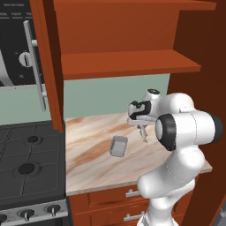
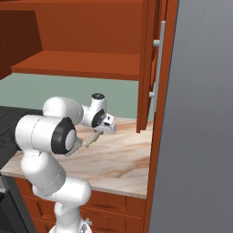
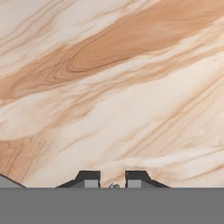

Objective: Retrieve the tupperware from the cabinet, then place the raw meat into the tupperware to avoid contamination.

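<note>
Two cabinet doors stand swung wide: the left door (image 1: pixel 44 66) with its long grey bar handle (image 1: pixel 35 66) shows in the left base view, and the right door (image 2: pixel 154 68) in the right base view. Between them the cabinet (image 1: pixel 128 44) shows a bare red-brown shelf (image 1: pixel 128 64). Below it lies the marbled desk (image 1: pixel 92 163), and on it rests the tupperware (image 1: pixel 118 146), a small shallow grey box, slightly tilted, near the middle of the desk and to the left of the arm. The gripper (image 1: pixel 143 134) hangs above the desk just right of the tupperware, apart from it, pointing down. Its fingers (image 3: pixel 89 178) stand close together, clamped on the raw meat (image 2: pixel 92 139), a thin grey sliver that sticks out slantwise below them in the right base view. A stove (image 1: pixel 26 167) with dark burners adjoins the desk on the left, and drawers (image 1: pixel 128 194) with short grey handles sit under the desk edge.
</note>
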